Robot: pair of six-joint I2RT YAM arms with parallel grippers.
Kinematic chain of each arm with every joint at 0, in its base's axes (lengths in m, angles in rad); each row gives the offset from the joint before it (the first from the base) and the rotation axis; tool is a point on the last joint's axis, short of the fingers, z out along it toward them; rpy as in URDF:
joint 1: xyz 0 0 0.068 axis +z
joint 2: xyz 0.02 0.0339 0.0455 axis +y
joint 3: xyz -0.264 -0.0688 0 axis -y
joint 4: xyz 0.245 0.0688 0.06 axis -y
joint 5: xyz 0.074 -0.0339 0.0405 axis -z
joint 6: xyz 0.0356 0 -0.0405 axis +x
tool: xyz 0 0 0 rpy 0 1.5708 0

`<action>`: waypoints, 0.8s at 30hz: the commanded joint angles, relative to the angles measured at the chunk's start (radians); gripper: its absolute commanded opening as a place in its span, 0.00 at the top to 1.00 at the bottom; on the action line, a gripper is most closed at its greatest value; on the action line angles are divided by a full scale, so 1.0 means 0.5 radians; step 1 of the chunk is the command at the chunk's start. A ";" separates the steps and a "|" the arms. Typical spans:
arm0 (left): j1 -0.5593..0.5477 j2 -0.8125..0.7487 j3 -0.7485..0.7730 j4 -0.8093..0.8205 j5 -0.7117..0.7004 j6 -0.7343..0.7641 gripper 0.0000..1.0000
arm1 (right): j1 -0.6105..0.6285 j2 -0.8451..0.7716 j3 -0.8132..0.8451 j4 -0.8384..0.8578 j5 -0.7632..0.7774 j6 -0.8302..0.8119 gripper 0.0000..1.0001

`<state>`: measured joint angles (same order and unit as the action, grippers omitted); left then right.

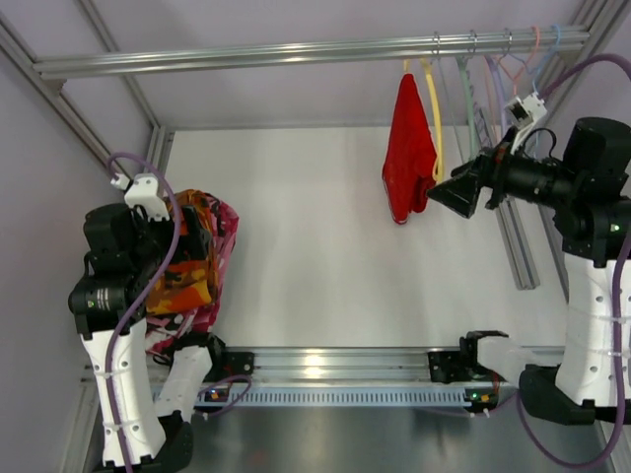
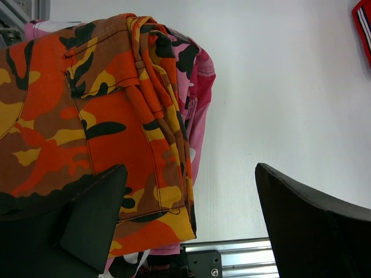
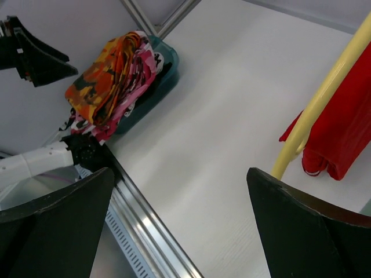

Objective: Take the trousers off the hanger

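Red trousers (image 1: 407, 148) hang draped over the yellow hanger (image 1: 434, 113) on the rail (image 1: 296, 54), back right. Right end effector (image 1: 455, 193) sits just beside them, released and empty, likely lining up a grab. Left end effector (image 2: 191, 208), also released, hovers by the camouflage cloth (image 2: 75, 116).

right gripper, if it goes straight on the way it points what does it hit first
Probably the trousers on the yellow hanger, hanging just ahead of the open right gripper; depth is hard to judge.
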<state>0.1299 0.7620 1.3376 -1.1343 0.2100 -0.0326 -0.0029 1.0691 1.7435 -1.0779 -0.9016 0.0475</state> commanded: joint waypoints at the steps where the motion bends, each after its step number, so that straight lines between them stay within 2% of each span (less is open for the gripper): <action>1: 0.001 -0.002 0.028 0.112 -0.030 -0.036 0.02 | 0.085 0.101 0.099 0.431 0.333 0.321 0.01; 7: 0.001 -0.030 0.009 0.115 -0.055 -0.015 0.02 | 0.092 0.245 0.142 0.631 0.573 0.384 0.01; 24: 0.001 -0.042 -0.043 0.152 -0.043 -0.027 0.02 | 0.110 0.491 -0.167 0.947 0.380 0.497 0.01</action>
<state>0.1299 0.7483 1.3197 -1.1137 0.1925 -0.0330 0.0376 1.3170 1.6909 -0.7010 -0.6777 0.2661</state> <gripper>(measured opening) 0.982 0.993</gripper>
